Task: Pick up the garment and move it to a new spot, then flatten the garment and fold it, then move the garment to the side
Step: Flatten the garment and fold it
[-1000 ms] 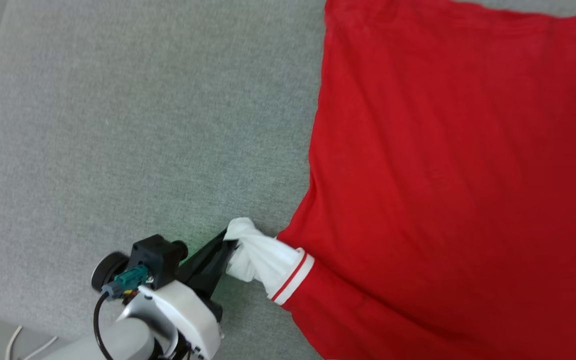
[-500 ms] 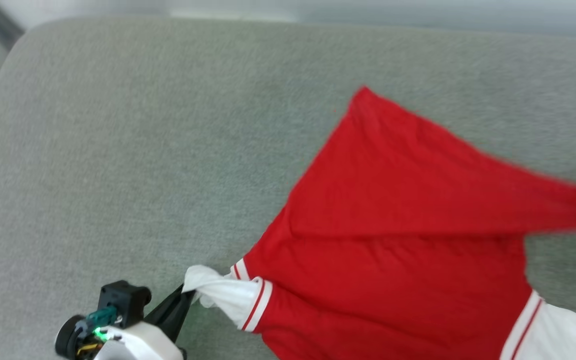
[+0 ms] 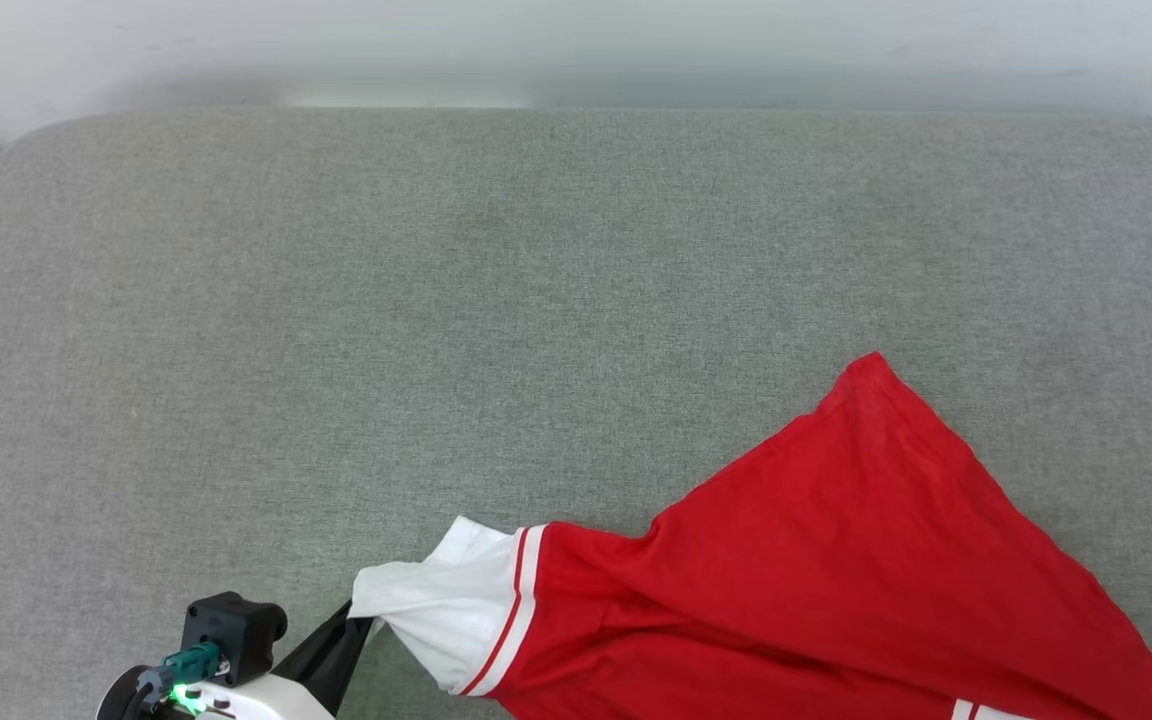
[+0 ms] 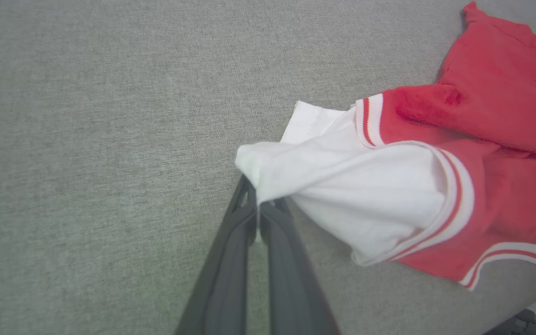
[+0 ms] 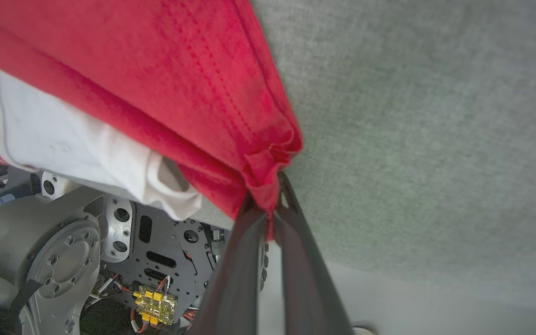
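Left gripper (image 4: 257, 209) pinches the white sleeve (image 4: 342, 186) tip, right gripper (image 5: 268, 197) clamps the bunched red hem (image 5: 268, 163): 2 closed grips! The jersey (image 3: 836, 570) sprawls across the grey cushion's (image 3: 436, 300) near right corner. It's soft, light and floppy, so it's probably best held by corners and seams.

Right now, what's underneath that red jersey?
Grey fabric surface shows around the red jersey; where it hangs past the edge, the robot's base is below. Left gripper and right gripper pinch it. Anything beneath the cloth itself is hidden.
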Motion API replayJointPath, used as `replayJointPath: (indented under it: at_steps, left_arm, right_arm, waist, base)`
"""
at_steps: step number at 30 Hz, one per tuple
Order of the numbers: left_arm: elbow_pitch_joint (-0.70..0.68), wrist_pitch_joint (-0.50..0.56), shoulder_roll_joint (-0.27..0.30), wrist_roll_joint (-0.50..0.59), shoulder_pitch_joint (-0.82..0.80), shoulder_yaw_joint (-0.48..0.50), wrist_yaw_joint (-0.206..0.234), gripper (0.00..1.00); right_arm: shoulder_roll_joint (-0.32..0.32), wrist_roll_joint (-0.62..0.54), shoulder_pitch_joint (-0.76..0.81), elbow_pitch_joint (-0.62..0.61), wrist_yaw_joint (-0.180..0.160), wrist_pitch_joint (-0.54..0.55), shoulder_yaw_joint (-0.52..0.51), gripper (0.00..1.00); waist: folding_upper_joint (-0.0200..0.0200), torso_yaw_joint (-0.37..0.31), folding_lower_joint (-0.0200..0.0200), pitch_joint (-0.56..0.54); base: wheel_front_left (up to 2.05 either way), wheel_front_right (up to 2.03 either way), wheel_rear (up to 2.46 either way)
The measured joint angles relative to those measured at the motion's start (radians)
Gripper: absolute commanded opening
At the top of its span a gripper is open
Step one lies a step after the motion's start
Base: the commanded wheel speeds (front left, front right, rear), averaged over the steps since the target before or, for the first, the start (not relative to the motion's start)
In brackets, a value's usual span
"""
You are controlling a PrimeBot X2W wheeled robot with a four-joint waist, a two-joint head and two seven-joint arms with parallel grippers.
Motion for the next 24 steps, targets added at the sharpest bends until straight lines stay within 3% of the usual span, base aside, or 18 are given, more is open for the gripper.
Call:
replayJointPath:
  at_steps: [2,3,4,9,14,19,24]
  left_arm:
    - [0.002,0.0,-0.002,0.002,0.001,-0.001,-0.005,0.0]
    - [0.004,0.0,-0.001,0.003,0.004,-0.001,-0.006,0.0]
    - [0.006,0.0,-0.002,0.003,0.005,-0.002,-0.006,0.0]
    - [0.005,0.001,0.001,0.004,0.01,-0.005,-0.007,0.0]
    - [-0.004,0.01,0.001,0.011,0.006,-0.009,-0.007,0.0]
    - [-0.006,0.02,-0.009,0.029,-0.026,-0.012,-0.01,0.0]
    - [-0.002,0.028,-0.035,0.05,-0.066,-0.018,-0.025,0.0]
  right_arm:
    - [0.025,-0.012,0.014,0.005,0.0,-0.014,-0.026,0.03]
    - [0.039,-0.018,0.016,0.005,0.0,-0.021,-0.04,0.8]
    - [0.05,-0.025,0.016,-0.001,0.0,-0.027,-0.053,1.0]
    - [0.044,-0.062,-0.051,-0.114,0.0,-0.041,-0.145,1.0]
    - [0.006,-0.096,-0.204,-0.246,0.0,0.019,-0.177,1.0]
    - [0.01,-0.128,-0.442,-0.294,0.0,0.156,-0.054,1.0]
    - [0.097,-0.183,-0.7,-0.207,0.0,0.316,0.146,1.0]
  waist:
    - [0.0,-0.001,0.0,-0.002]
    - [0.0,-0.001,0.0,-0.004]
    - [0.0,-0.001,0.0,-0.007]
    - [0.0,0.001,0.0,-0.023]
    - [0.0,0.015,0.0,-0.02]
    - [0.0,0.036,0.0001,0.004]
    - [0.0,0.061,0.0001,0.04]
  base:
    - [0.0,0.0,0.0]
    - [0.0,0.0,0.0]
    - [0.0,0.0,0.0]
    - [0.0,0.0,0.0]
    - [0.0,0.0,0.0]
    - [0.0,0.0,0.0]
    - [0.0,0.0,0.0]
